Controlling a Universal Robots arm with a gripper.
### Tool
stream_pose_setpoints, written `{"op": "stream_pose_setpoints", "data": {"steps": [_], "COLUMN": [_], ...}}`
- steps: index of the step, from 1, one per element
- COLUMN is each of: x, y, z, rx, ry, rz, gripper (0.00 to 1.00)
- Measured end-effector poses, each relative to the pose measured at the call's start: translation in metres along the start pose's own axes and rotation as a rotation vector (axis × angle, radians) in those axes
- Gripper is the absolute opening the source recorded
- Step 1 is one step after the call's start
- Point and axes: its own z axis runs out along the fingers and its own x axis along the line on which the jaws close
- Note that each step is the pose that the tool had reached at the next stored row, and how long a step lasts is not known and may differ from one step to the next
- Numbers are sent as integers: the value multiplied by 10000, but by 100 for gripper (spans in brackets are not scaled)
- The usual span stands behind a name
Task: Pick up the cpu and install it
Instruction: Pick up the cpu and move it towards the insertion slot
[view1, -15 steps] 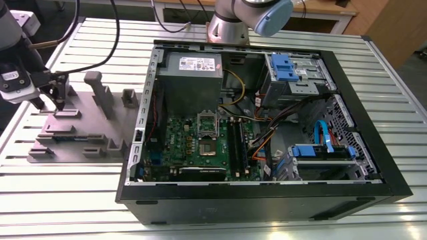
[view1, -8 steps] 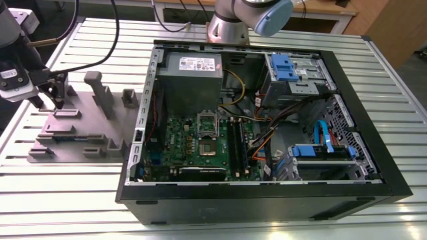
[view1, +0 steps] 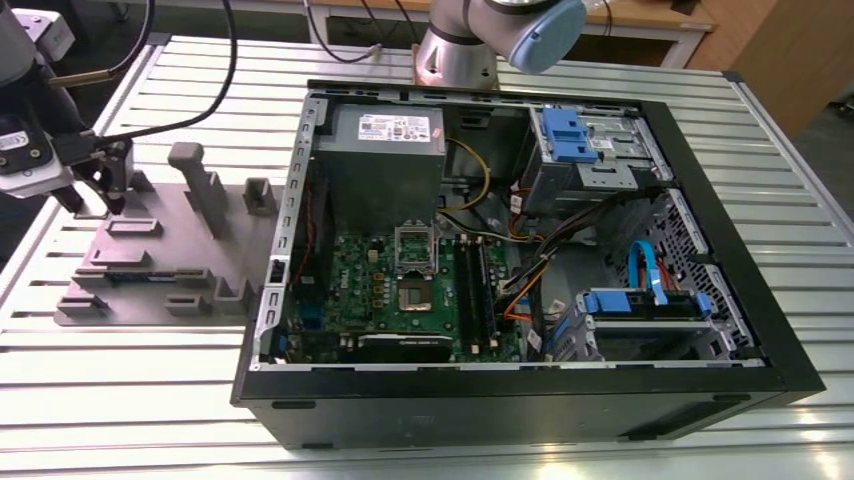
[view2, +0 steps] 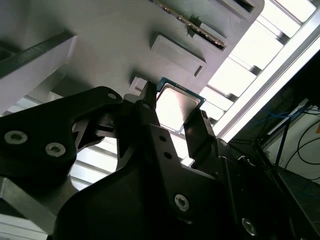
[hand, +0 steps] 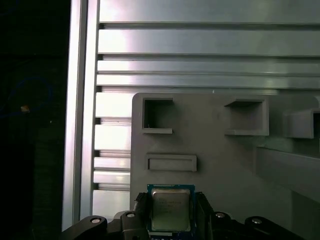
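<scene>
The cpu (hand: 171, 209), a small square chip with a shiny metal top and a green rim, sits between my two black fingers (hand: 141, 210). My gripper (hand: 171, 215) is shut on the cpu (view2: 176, 106), with one finger pressed against each of two opposite edges in both wrist views. In the exterior view my gripper (view1: 104, 202) hangs at the far left, at the back corner of the grey fixture tray (view1: 160, 280). I cannot tell whether the chip rests on the tray or is just off it. The motherboard's socket (view1: 416, 296) lies open inside the computer case (view1: 534, 390).
Upright posts (view1: 200, 185) rise from the tray just to the exterior view's right of my gripper. The open case holds a grey power supply (view1: 383, 135), blue drive brackets (view1: 567, 135) and loose cables (view1: 534, 270). A slatted metal table (view1: 120, 380) carries everything.
</scene>
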Motion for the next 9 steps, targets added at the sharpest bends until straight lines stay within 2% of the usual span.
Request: {"op": "stream_pose_setpoints", "data": {"steps": [6,9], "x": [2,2], "y": [3,3], "z": [-57,-63], "rx": [0,-2], "ry": [0,-3], "rz": [0,0], "gripper": [47,47]}}
